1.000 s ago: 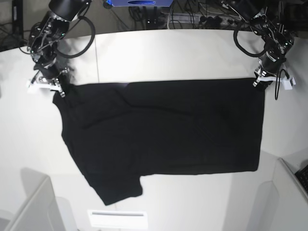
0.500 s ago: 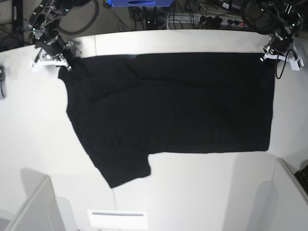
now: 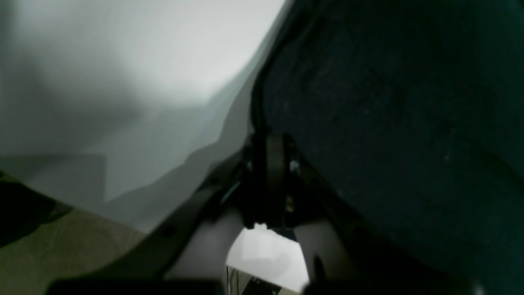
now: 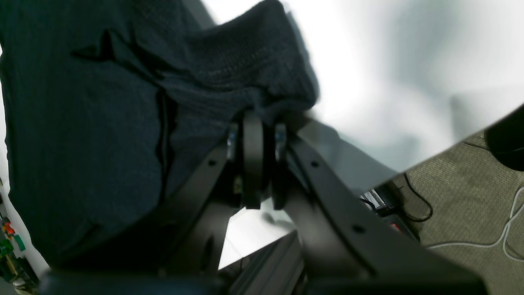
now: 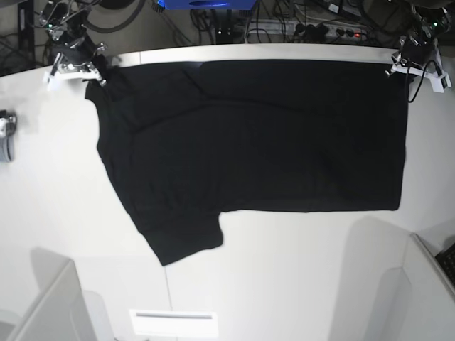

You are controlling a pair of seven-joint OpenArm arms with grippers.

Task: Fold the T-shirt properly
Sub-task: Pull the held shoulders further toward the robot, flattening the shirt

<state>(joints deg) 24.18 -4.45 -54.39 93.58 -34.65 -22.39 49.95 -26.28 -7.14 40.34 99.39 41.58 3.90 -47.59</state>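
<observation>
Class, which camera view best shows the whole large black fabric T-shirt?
The base view: the large black fabric T-shirt lies spread across the white table there. Each wrist view shows only dark cloth where a gripper is shut on it.

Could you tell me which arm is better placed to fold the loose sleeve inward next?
The right gripper: it pinches the T-shirt on the sleeve's side. The left gripper holds the opposite corner.

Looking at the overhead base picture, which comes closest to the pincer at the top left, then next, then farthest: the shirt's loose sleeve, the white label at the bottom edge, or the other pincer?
From the right pincer, at the top left:
1. Loose sleeve of the T-shirt, lower left of centre.
2. White label, at the bottom edge of the table.
3. Left pincer, far across at the top right.
</observation>
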